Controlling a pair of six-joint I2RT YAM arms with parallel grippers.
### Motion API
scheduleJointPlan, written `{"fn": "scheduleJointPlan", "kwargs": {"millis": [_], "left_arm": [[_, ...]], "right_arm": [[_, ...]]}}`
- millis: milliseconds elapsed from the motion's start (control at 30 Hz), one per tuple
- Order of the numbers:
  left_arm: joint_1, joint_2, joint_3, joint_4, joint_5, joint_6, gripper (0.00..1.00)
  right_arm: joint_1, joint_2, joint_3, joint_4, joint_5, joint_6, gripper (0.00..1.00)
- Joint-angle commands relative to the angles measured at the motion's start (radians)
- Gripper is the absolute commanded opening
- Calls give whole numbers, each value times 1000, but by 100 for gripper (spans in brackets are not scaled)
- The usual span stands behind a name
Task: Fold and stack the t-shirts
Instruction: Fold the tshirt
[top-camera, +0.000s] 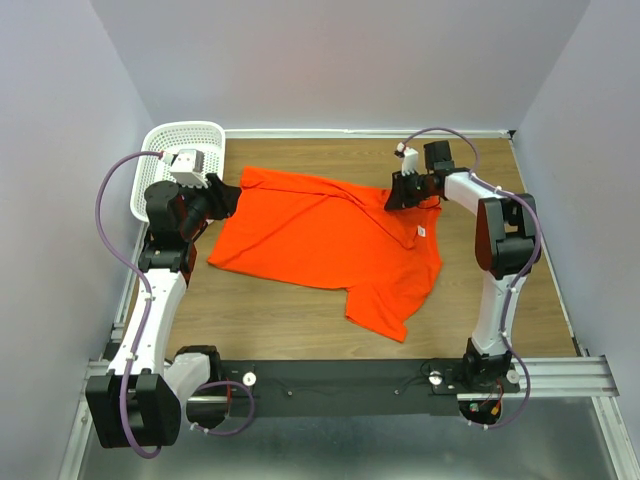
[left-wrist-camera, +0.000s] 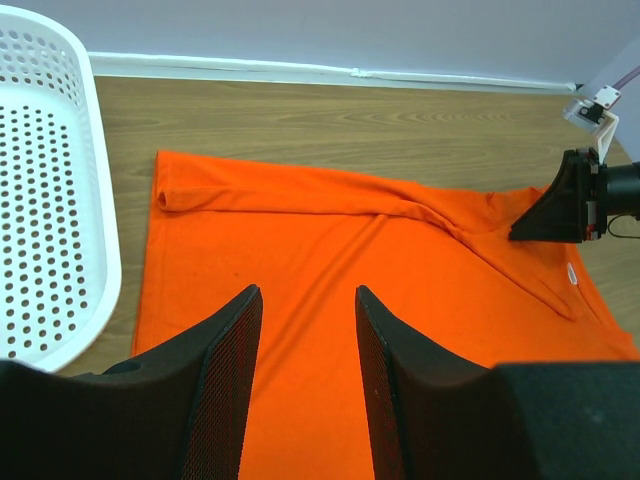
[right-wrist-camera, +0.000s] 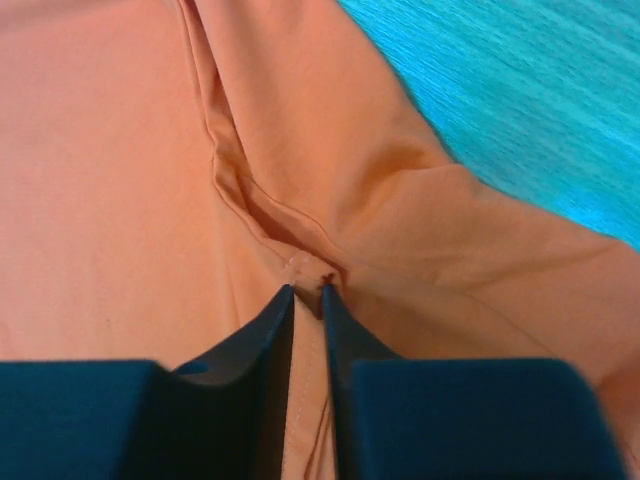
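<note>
One orange-red t-shirt (top-camera: 330, 240) lies spread on the wooden table, its top edge folded over and one sleeve trailing toward the near right. A small white tag (top-camera: 421, 232) shows near its right side. My left gripper (top-camera: 228, 196) is open and hovers over the shirt's left edge; in the left wrist view (left-wrist-camera: 308, 295) the fabric (left-wrist-camera: 330, 260) shows between its fingers. My right gripper (top-camera: 393, 199) is at the shirt's far right and is shut on a stitched seam fold of the shirt (right-wrist-camera: 308, 275).
A white perforated plastic basket (top-camera: 165, 150) stands at the far left, just behind my left gripper; it also shows in the left wrist view (left-wrist-camera: 50, 200). Pale grey walls close in the table on three sides. A black rail runs along the near edge.
</note>
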Motion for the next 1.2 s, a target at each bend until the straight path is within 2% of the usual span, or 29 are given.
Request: {"fn": "scheduleJointPlan", "kwargs": {"millis": [0, 67, 167, 400, 633, 700, 767, 867, 1000, 1067, 1167], "left_arm": [[7, -6, -17, 11, 28, 12, 51], [7, -5, -15, 11, 28, 12, 51], [7, -3, -17, 11, 29, 12, 51], [7, -2, -15, 11, 29, 14, 51], [7, 1, -15, 9, 23, 16, 51], [7, 0, -14, 5, 15, 19, 51], [7, -2, -15, 5, 12, 17, 51], [7, 1, -15, 3, 14, 20, 51], [7, 4, -14, 5, 15, 17, 51], [7, 4, -14, 3, 17, 19, 51], [7, 0, -14, 3, 15, 19, 51]], "right_arm": [[16, 3, 15, -19, -7, -14, 19], [16, -19, 9, -21, -19, -17, 8], [17, -62, -8, -21, -27, -26, 1], [34, -142, -89, -50, -88, -47, 0], [161, -137, -103, -113, -110, -64, 1], [204, -133, -89, -145, -111, -77, 6], [235, -136, -78, -188, -122, -98, 18], [243, -158, -83, -219, -133, -124, 31], [238, -227, -107, -231, -99, -159, 33], [221, -258, -110, -217, -7, -146, 33], [99, -267, -112, -90, 157, 12, 35]]}}
